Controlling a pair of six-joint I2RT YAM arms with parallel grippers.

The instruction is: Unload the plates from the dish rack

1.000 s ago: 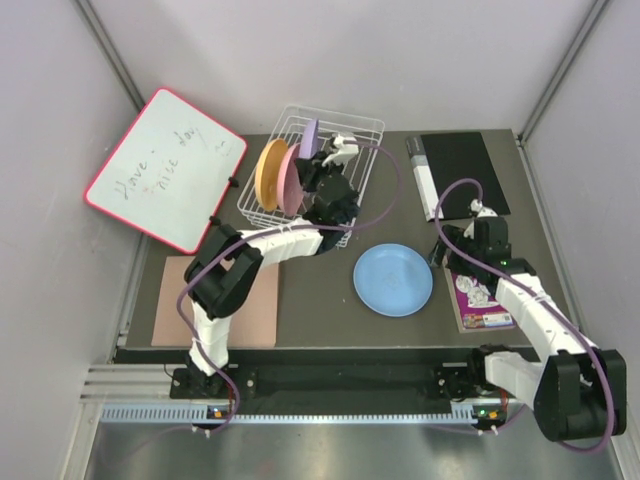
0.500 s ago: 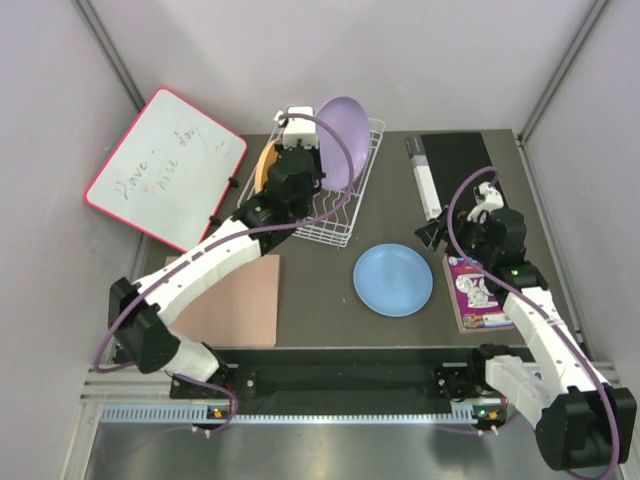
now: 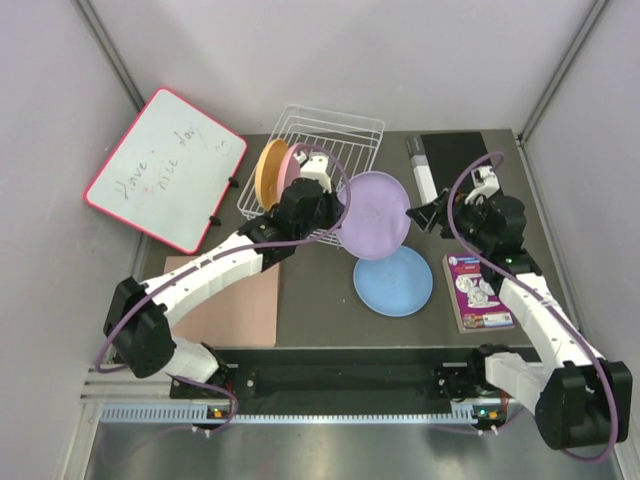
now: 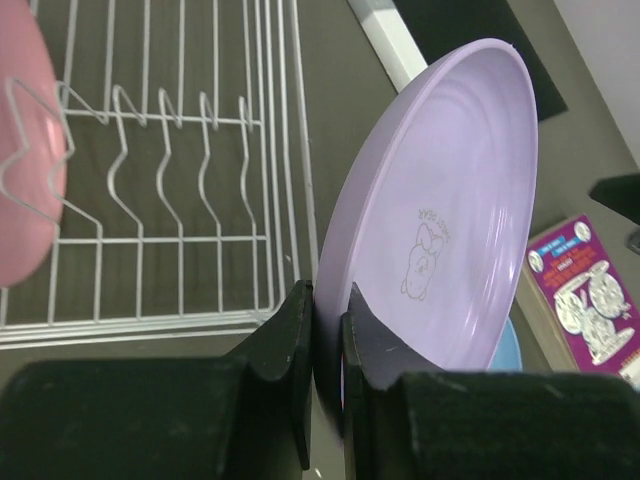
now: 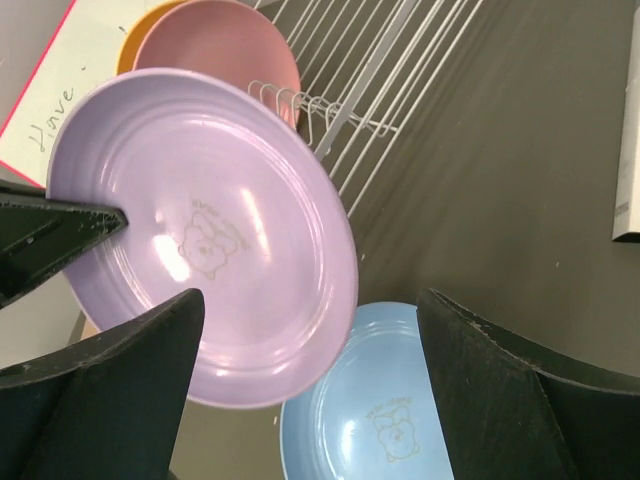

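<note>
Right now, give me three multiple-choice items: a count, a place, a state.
1. How many plates stand in the dish rack? A none; B four; C two.
2. Where is the light blue plate? A in the dish rack; B flat on the table; C against a wall.
3. The purple plate is: A gripped by the left hand; B in the dish rack; C on the table.
1 C: only the orange plate and pink plate stand there. 2 B: it lies face up. 3 A: both fingers pinch its rim.
</note>
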